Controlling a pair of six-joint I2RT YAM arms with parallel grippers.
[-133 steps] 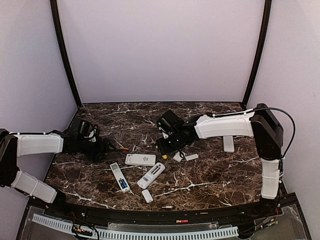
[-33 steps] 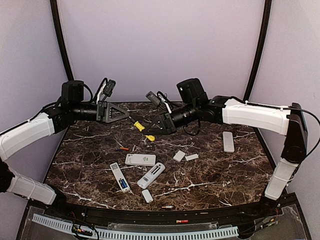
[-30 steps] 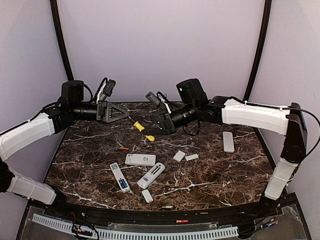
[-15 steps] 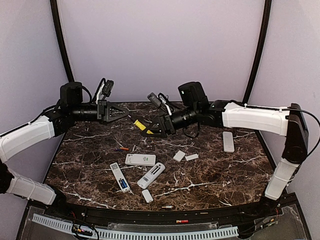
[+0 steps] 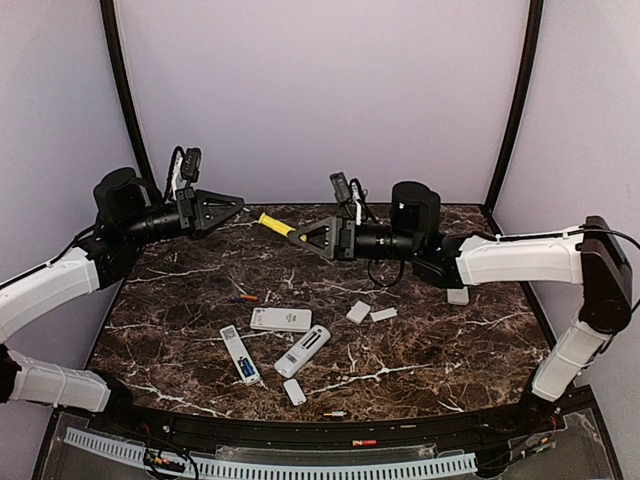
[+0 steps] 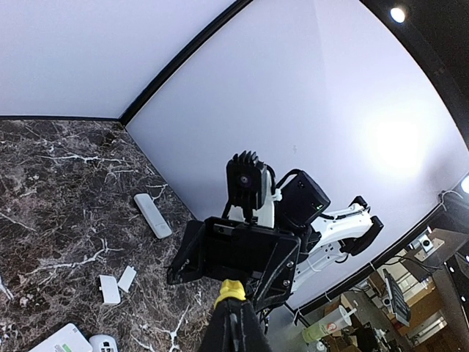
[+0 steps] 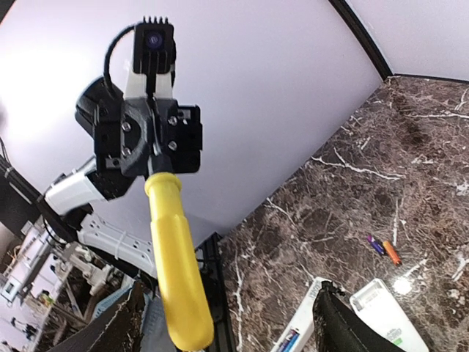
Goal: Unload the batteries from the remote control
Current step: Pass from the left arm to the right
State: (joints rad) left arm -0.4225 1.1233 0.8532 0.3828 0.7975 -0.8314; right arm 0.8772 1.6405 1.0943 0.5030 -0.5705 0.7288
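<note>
Now, left hand [image 5: 238, 203] pinches the screwdriver [image 5: 277, 224] aloft, right hand [image 5: 306, 237] gapes empty; two batteries [image 5: 245, 297] out, one remote [image 5: 240, 355] not yet emptied.

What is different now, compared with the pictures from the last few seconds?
The screwdriver passed from the right gripper to the left gripper: the left shut on it, the right opened and its arm drew back rightwards. The remotes, covers and batteries on the table lie as before.
</note>
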